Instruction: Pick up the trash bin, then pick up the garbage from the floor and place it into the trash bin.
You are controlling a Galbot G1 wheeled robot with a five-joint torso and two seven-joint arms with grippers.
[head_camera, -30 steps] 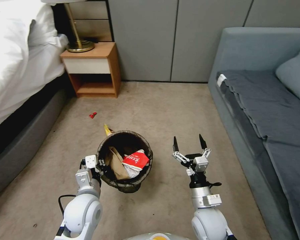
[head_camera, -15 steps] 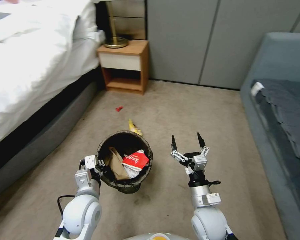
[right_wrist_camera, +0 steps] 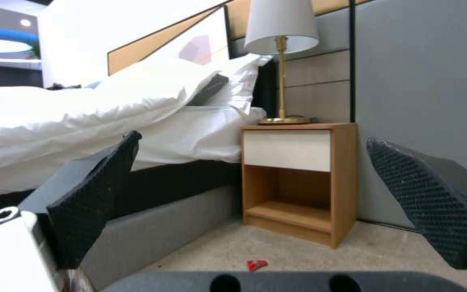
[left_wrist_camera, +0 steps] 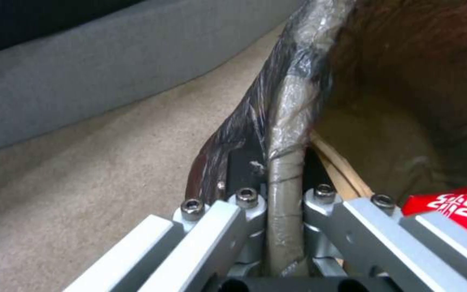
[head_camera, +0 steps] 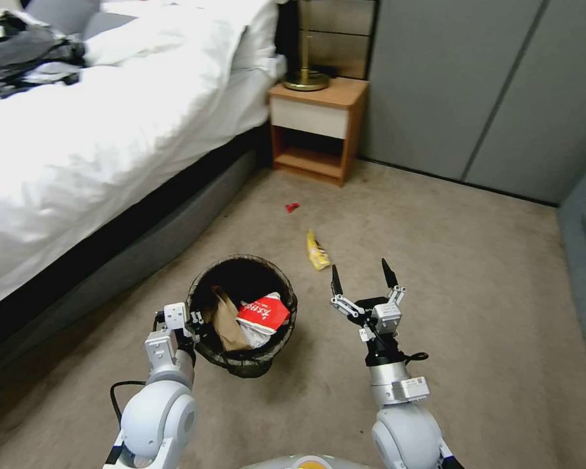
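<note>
Lying on the beige carpet, the gold-yellow foil wrapper (head_camera: 317,251) sits just beyond the right gripper (head_camera: 361,275), slightly to its left, long axis running near to far. That gripper's fingers are spread wide with nothing between them, and it is the nearer arm. Farther off lies a tiny red scrap (head_camera: 292,208), toward the wooden nightstand (head_camera: 319,127). The left gripper (left_wrist_camera: 277,178) is clenched on the bag-lined rim of the small round dark brownish trash bin (head_camera: 242,365), its wall mostly hidden by the liner.
</note>
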